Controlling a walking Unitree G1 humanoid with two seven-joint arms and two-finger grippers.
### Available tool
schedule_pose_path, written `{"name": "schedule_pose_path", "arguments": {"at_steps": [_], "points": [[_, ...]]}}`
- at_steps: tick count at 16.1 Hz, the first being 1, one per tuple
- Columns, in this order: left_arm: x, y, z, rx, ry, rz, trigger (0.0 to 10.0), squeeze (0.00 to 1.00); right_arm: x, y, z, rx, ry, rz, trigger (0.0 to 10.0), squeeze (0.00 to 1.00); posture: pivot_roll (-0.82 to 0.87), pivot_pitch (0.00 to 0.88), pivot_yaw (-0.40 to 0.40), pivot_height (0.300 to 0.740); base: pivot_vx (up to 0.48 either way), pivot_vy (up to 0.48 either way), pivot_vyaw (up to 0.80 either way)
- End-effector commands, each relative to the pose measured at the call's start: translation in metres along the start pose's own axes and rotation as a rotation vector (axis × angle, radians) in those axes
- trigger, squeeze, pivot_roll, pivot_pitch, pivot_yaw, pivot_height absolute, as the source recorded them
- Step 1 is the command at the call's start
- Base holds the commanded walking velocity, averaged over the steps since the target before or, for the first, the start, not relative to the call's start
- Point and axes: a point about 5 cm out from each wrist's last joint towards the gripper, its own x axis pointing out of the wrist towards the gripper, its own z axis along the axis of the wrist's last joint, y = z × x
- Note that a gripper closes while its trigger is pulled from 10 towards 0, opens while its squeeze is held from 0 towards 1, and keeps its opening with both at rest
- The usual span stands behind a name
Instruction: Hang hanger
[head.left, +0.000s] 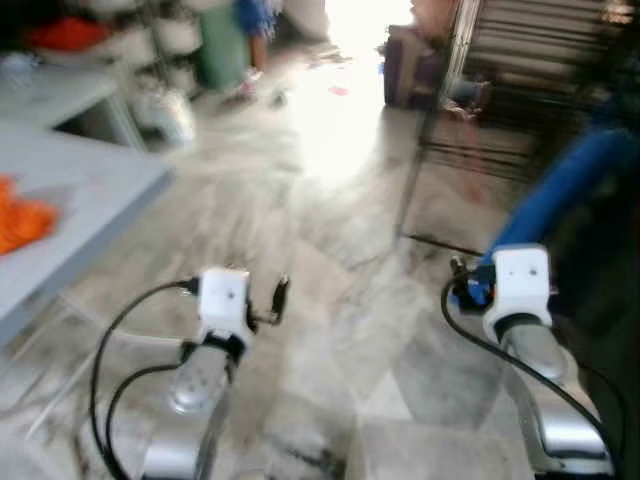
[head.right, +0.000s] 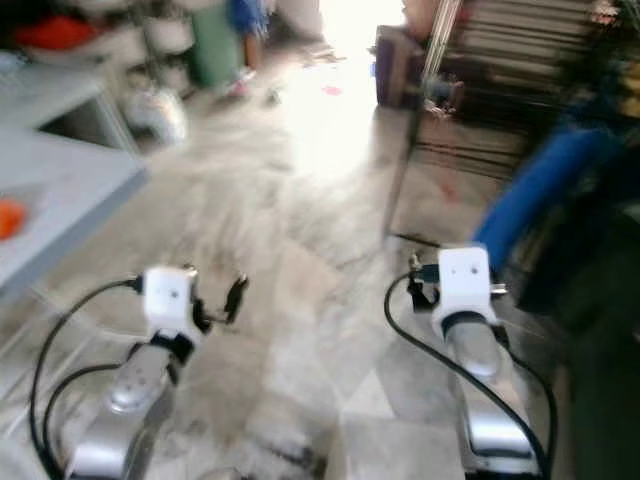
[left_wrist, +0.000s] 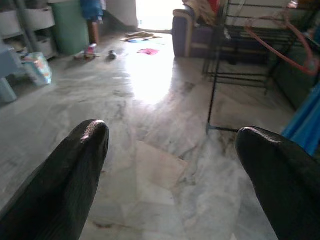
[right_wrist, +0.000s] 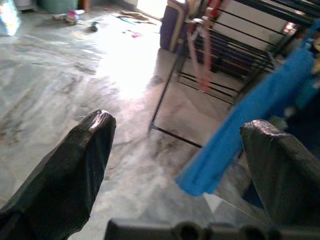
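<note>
A pink hanger (right_wrist: 202, 55) hangs from the black drying rack (right_wrist: 227, 60) across the marble floor; its loop (left_wrist: 285, 45) appears in the left wrist view too. My left gripper (left_wrist: 172, 135) is open with nothing between its fingers, held low over the floor (head.left: 275, 300). My right gripper (right_wrist: 180, 125) is also open and empty, and points toward the rack. A blue cloth (right_wrist: 250, 115) drapes down just ahead of the right arm (head.left: 520, 290).
A grey table (head.left: 70, 200) with an orange cloth (head.left: 20, 220) stands on the left. At the back are a green bin (head.left: 220, 45), a blue cloth over a brown post, shelves and a purple seat (head.left: 410, 65). Open marble floor (head.left: 330, 200) lies ahead, with bright glare.
</note>
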Motion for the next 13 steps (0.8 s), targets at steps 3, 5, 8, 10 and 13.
{"name": "schedule_pose_path", "arguments": {"at_steps": [3, 5, 8, 10, 13], "points": [[0.002, 0.003, 0.004, 0.014, -0.009, 0.005, 10.0, 0.0, -0.003, 0.007, 0.002, 0.011, -0.009, 0.021, 10.0, 0.0, 0.04, 0.119, -0.012, 0.74, 0.0, 0.0, 0.8], [0.003, 0.005, 0.006, 0.022, -0.011, 0.0, 10.0, 0.0, -0.004, 0.009, 0.001, 0.015, -0.008, 0.023, 10.0, 0.0, 0.04, 0.117, -0.007, 0.74, 0.0, 0.0, 0.8], [0.0, 0.014, 0.005, 0.064, -0.005, 0.05, 10.0, 0.0, -0.005, 0.009, -0.001, 0.029, -0.001, 0.022, 10.0, 0.0, 0.06, 0.1, 0.004, 0.74, 0.0, 0.0, 0.8], [0.0, 0.019, 0.005, 0.086, -0.005, 0.102, 10.0, 0.0, -0.004, 0.011, -0.001, 0.039, -0.002, 0.035, 10.0, 0.0, 0.06, 0.1, 0.004, 0.74, 0.0, 0.0, 0.8], [-0.003, 0.033, 0.005, 0.15, -0.007, 0.242, 10.0, 0.0, -0.001, 0.019, 0.004, 0.025, -0.036, 0.101, 10.0, 0.0, 0.08, 0.088, -0.011, 0.74, 0.0, 0.0, 0.8]]}}
